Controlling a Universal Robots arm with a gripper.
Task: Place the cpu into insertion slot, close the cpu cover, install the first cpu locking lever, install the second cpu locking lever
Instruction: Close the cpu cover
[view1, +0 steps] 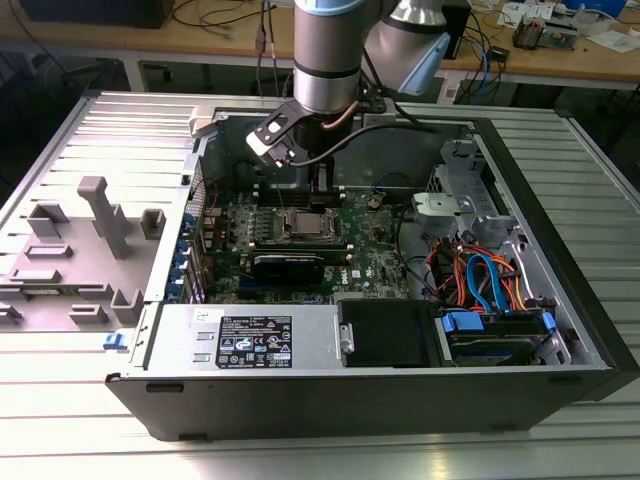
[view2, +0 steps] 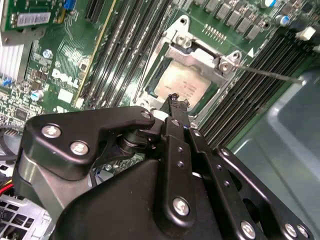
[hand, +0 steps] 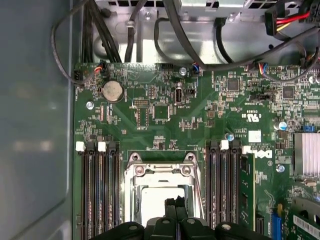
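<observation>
The cpu (view2: 181, 84) shows its dull silver top lying flat in the insertion slot (view2: 156, 75) on the green motherboard. The cpu cover (view2: 200, 54), a silver frame, lies down around it, and the chip shows through its window. One thin locking lever (view2: 270, 74) sticks out from a corner of the socket over the memory slots. My gripper (view2: 173, 99) hangs just above the socket's edge, shut, with nothing between its fingertips. In the first wrist view the gripper (hand: 175, 202) sits over the cpu (hand: 152, 200) inside the cover (hand: 160, 171). In the exterior view the gripper (view1: 318, 190) is straight above the socket (view1: 303, 224).
Long black memory slots (hand: 97, 190) flank the socket on both sides. A black card (view1: 290, 266) lies in front of it, and a power supply (view1: 245, 340) sits nearer still. Coloured cables (view1: 480, 280) fill the exterior view's right. A grey fixture (view1: 95, 225) stands outside the case.
</observation>
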